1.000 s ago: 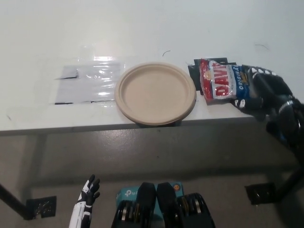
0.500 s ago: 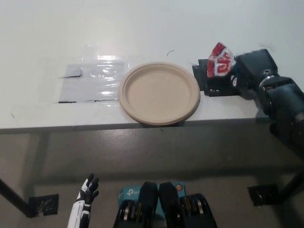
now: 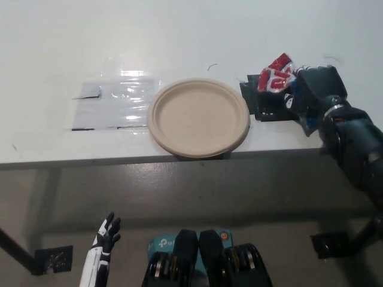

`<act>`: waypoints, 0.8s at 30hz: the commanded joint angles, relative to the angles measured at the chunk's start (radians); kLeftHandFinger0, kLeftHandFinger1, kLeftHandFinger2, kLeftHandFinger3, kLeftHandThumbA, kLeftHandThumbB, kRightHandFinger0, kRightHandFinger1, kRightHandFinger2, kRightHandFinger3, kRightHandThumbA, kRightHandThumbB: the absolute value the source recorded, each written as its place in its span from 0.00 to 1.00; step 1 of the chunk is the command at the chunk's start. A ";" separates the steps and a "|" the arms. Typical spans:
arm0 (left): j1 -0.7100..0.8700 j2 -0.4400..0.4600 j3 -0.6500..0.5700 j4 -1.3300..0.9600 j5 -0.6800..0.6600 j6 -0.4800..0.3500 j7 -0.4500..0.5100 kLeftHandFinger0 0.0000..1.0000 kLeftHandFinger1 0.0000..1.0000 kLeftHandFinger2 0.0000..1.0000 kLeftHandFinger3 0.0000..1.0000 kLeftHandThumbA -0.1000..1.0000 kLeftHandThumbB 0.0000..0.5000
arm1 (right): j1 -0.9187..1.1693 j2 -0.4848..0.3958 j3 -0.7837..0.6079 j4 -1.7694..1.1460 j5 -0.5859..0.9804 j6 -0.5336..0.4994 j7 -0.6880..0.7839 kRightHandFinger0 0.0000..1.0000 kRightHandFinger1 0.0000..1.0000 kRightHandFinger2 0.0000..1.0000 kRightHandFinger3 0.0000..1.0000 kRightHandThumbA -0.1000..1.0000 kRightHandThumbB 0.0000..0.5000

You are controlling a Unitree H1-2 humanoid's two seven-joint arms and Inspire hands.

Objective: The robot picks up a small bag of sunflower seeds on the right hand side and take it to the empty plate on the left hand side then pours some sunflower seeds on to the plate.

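A red, white and blue bag of sunflower seeds (image 3: 276, 75) is lifted a little above the white table, crumpled and tipped, its top pointing left toward the plate. My black right hand (image 3: 313, 94) is shut on the bag's right end and hides much of it. A tan paper plate (image 3: 198, 116) with nothing on it lies near the table's front edge, just left of the bag. My white left hand (image 3: 103, 251) rests low at the bottom left, below the table, its fingers spread and holding nothing.
Black tape marks (image 3: 261, 101) lie on the table under the bag. A clear plastic sheet (image 3: 114, 104) is taped flat left of the plate. The table's front edge (image 3: 119, 160) runs across the middle; floor and a table leg foot (image 3: 52, 258) show below.
My right hand has raised the bag off the table and turned it, so the label that faced up a second ago is now crumpled and mostly hidden. The plate has not moved.
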 commanded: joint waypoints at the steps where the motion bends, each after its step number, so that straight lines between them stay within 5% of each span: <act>1: 0.010 0.001 0.002 -0.020 -0.011 -0.022 0.009 1.00 1.00 1.00 1.00 1.00 0.04 | 0.066 0.029 -0.038 0.012 0.063 -0.098 -0.047 0.00 0.28 0.86 0.87 0.00 0.38; 7: 0.010 0.003 0.000 -0.021 -0.007 -0.024 0.007 1.00 1.00 1.00 1.00 1.00 0.00 | 0.091 0.041 -0.125 -0.003 0.128 -0.182 -0.048 0.00 0.26 0.76 0.78 0.00 0.14; 10: 0.011 0.002 0.003 -0.020 -0.012 -0.019 0.008 1.00 1.00 1.00 1.00 1.00 0.03 | 0.070 0.044 -0.187 -0.004 0.195 -0.201 0.087 0.00 0.38 0.86 0.84 0.00 0.24; 13: 0.009 0.004 0.002 -0.016 -0.005 -0.027 0.009 1.00 1.00 1.00 1.00 1.00 0.00 | 0.050 0.042 -0.224 -0.003 0.227 -0.194 0.158 0.00 0.46 0.85 0.87 0.00 0.27; 24: 0.007 0.004 0.005 -0.014 -0.026 -0.019 0.001 1.00 1.00 1.00 1.00 1.00 0.03 | 0.037 0.031 -0.260 -0.044 0.255 -0.241 0.181 0.00 0.44 0.83 0.88 0.00 0.24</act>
